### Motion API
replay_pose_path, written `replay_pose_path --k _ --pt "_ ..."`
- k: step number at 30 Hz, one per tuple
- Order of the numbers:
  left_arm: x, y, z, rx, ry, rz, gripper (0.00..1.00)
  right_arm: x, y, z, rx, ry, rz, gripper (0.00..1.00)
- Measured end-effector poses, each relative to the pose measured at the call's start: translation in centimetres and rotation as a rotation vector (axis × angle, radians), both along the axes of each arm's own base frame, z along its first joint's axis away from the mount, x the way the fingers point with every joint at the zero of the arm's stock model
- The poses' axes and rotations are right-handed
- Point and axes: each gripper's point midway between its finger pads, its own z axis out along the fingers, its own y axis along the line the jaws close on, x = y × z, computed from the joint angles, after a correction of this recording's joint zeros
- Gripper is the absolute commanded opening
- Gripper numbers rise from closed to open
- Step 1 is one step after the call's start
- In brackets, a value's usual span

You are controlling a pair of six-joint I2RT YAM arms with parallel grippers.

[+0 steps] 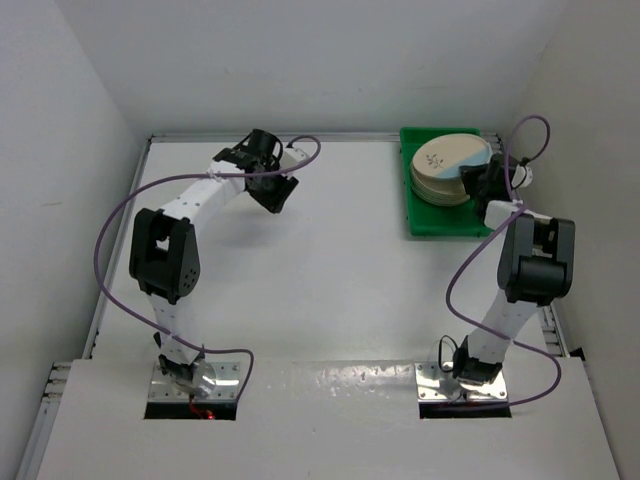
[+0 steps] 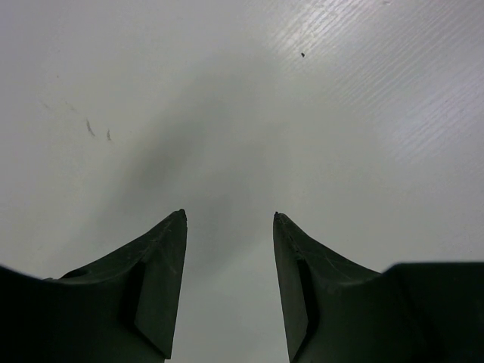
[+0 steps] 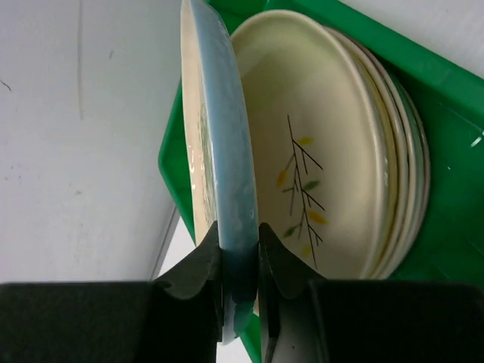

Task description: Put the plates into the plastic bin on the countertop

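Plates (image 1: 445, 170) lie piled at the far end of the plastic bin (image 1: 440, 225), which sits in the far right corner of the countertop (image 1: 330, 290). Right gripper (image 3: 240, 231) pinches the rim of 1 blue-segmented plate (image 3: 227, 136), which is tilted up from the others. Left gripper (image 2: 229, 215) hangs over bare countertop near the far edge, jaws parted with nothing between them.

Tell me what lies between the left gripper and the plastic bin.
Nothing: in the top view only bare countertop separates the left gripper from the plastic bin.
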Motion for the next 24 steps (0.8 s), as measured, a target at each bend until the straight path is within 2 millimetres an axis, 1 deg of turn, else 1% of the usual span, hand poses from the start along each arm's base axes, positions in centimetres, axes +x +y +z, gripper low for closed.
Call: replay_pose_path --k 1,3,4,5,6,8,11,16,18,21,23,24 --pt "0.0 0.1 -0.1 0.000 0.003 0.001 0.52 0.3 0.0 0.0 -0.002 0.001 -0.001 0.17" --pt "-0.1 0.3 -0.2 -0.002 0.009 0.009 0.52 0.6 -0.2 0.1 -0.003 0.000 -0.006 0.29" --pt "0.0 0.4 -0.2 -0.003 0.009 0.012 0.53 0.6 -0.2 0.1 -0.002 0.006 -0.009 0.33" --pt "0.0 0.5 -0.2 -0.006 0.009 0.015 0.53 0.5 -0.3 -0.1 -0.005 0.018 -0.006 0.42" --pt "0.0 0.5 -0.2 -0.008 0.010 0.017 0.53 0.4 -0.2 -0.4 -0.007 0.040 -0.002 0.45" --pt "0.1 0.6 -0.2 -0.009 0.011 0.019 0.53 -0.2 0.0 -1.3 -0.017 0.099 0.011 0.49" --pt "0.0 0.5 -0.2 -0.017 0.013 0.015 0.53 -1.3 0.3 -2.8 -0.037 0.181 0.029 0.52" --pt "0.0 0.3 -0.2 -0.031 0.018 0.009 0.53 -1.4 0.4 -2.5 -0.138 0.251 0.063 0.56" --pt "-0.1 0.2 -0.1 -0.036 0.019 0.006 0.53 -1.5 0.5 -2.2 -0.199 0.291 0.087 0.58" --pt "0.0 0.2 0.0 -0.039 0.016 0.004 0.53 -2.5 0.3 -1.2 -0.330 0.365 0.114 0.64" --pt "0.0 0.2 0.0 -0.039 0.016 0.005 0.53 -3.6 0.3 0.4 -0.429 0.398 0.112 0.67" --pt "0.0 0.2 0.0 -0.039 0.016 0.005 0.53 -4.3 0.3 1.7 -0.471 0.404 0.105 0.70"
